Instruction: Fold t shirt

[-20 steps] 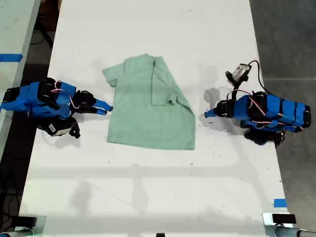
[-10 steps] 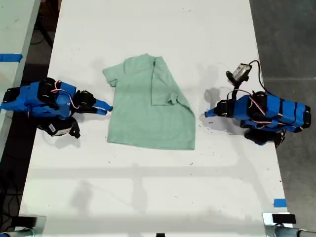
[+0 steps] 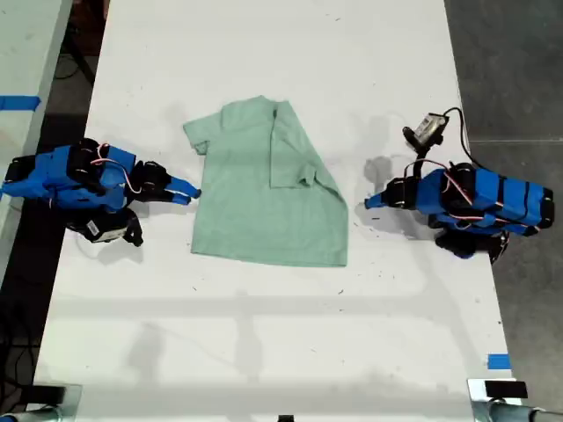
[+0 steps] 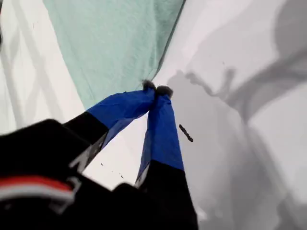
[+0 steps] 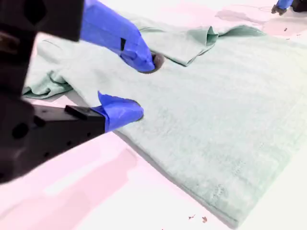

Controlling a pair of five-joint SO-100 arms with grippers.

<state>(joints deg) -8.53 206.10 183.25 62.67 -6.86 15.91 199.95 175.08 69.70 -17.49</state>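
The pale mint-green t shirt [image 3: 264, 211] lies flat in the middle of the white table, one sleeve folded over its front. My second gripper [image 3: 192, 192] is at the shirt's edge on the exterior view's left. It stands open [image 5: 139, 86], one finger above the fabric [image 5: 216, 120] and the other at its border. My first gripper [image 3: 369, 203] rests on the exterior view's right, a short gap from the shirt. Its tips are shut together [image 4: 156, 89] with nothing between them, just off the cloth's edge [image 4: 110, 43].
A small black-and-white device [image 3: 428, 127] with a cable lies behind the first arm. Blue tape [image 3: 498, 360] marks the table near the exterior view's lower right. Dark floor [image 3: 510, 70] borders the table on that side, and a second table [image 3: 22, 53] stands at the left.
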